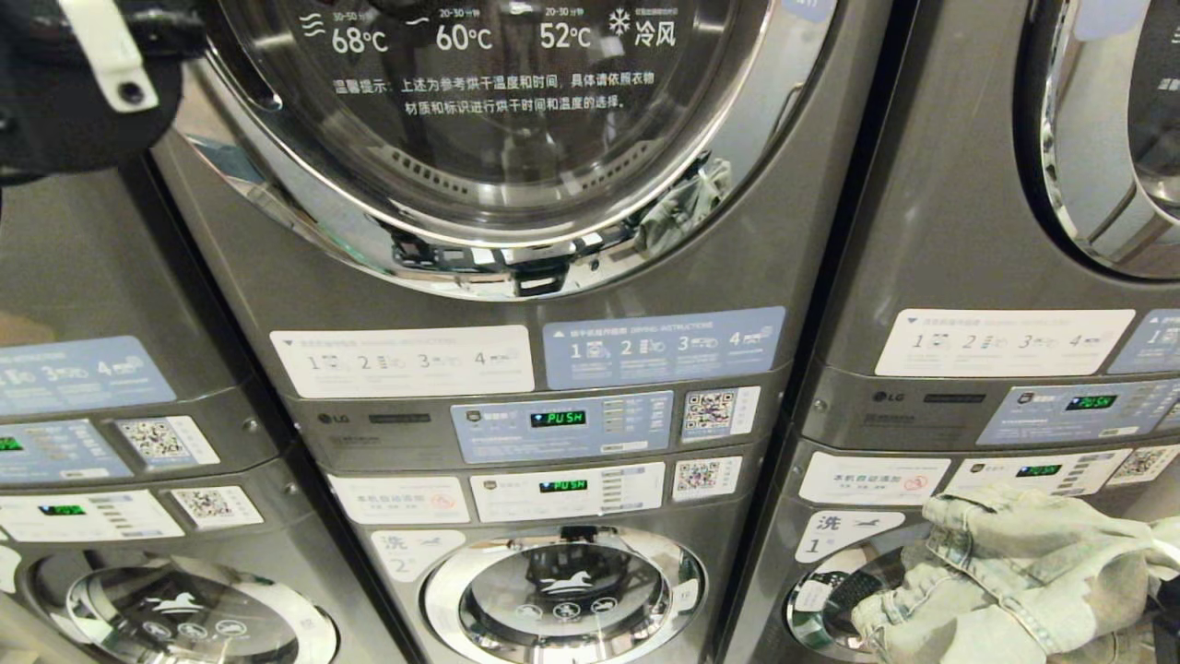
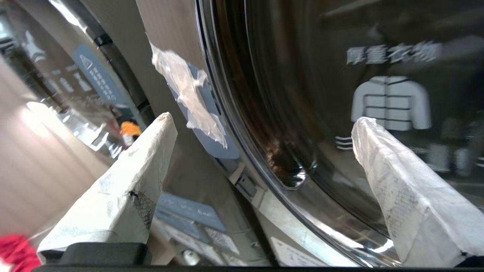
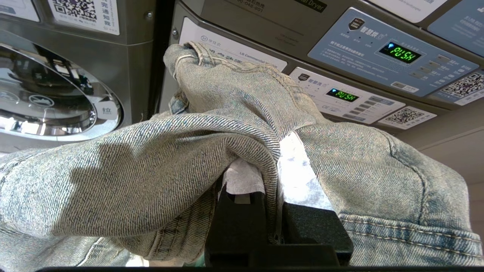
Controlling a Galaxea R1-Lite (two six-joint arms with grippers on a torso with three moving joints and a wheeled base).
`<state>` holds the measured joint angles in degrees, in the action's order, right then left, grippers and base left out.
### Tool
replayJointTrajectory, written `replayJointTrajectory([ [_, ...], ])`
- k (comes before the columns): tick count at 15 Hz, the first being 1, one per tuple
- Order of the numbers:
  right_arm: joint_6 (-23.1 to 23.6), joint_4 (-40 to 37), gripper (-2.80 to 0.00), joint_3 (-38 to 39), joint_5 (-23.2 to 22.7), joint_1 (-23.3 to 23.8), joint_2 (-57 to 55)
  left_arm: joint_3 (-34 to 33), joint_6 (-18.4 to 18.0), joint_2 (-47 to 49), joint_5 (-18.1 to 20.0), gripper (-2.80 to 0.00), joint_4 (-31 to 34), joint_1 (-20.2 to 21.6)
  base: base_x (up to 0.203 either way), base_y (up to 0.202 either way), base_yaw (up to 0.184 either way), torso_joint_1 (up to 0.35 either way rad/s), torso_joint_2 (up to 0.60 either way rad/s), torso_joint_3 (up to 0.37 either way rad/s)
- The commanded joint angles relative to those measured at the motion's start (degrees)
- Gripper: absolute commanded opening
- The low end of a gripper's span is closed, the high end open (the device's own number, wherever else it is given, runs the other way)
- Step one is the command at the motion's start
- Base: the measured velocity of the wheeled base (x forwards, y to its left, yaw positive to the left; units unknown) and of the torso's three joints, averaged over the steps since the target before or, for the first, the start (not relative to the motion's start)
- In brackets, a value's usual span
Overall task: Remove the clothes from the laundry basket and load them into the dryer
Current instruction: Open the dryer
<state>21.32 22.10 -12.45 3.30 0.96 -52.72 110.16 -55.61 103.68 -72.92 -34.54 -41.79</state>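
Observation:
The dryer's round glass door (image 1: 498,120) with its chrome rim (image 1: 369,235) is shut and fills the upper middle of the head view. My left arm (image 1: 74,101) is raised at the door's left edge. The left gripper (image 2: 264,119) is open, its white-wrapped fingers (image 2: 132,181) spread wide before the door rim (image 2: 302,211), holding nothing. A light-blue denim garment (image 1: 1014,572) hangs at the lower right, in front of the neighbouring machine. My right gripper (image 3: 270,158) is shut on a fold of this denim garment (image 3: 151,162), which covers the fingertips. The laundry basket is out of view.
Control panels with green "PUSH" displays (image 1: 558,418) sit below the dryer door. A washer door (image 1: 562,590) is beneath them. Identical stacked machines stand close on the left (image 1: 111,443) and right (image 1: 1014,277).

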Motion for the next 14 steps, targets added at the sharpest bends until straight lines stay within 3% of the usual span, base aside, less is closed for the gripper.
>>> replayJointTrajectory([
  [1, 0.12, 0.13, -2.80, 0.23, 0.04, 0.00, -0.01, 0.23, -0.41, 1.43, -0.60, 0.00, -0.23, 1.43, 0.000, 0.000, 0.000, 0.000, 0.00, 0.000],
  [11, 0.21, 0.13, -2.80, 0.32, -0.05, 0.00, -0.51, 0.23, -0.04, 1.62, -0.38, 0.00, -1.83, 11.71, 0.000, 0.000, 0.000, 0.000, 0.00, 0.000],
  [14, 0.39, 0.13, -2.80, 0.41, -0.05, 0.00, -0.80, 0.23, -0.10, 1.15, -0.50, 0.00, -1.82, 12.61, 0.000, 0.000, 0.000, 0.000, 0.00, 0.000],
])
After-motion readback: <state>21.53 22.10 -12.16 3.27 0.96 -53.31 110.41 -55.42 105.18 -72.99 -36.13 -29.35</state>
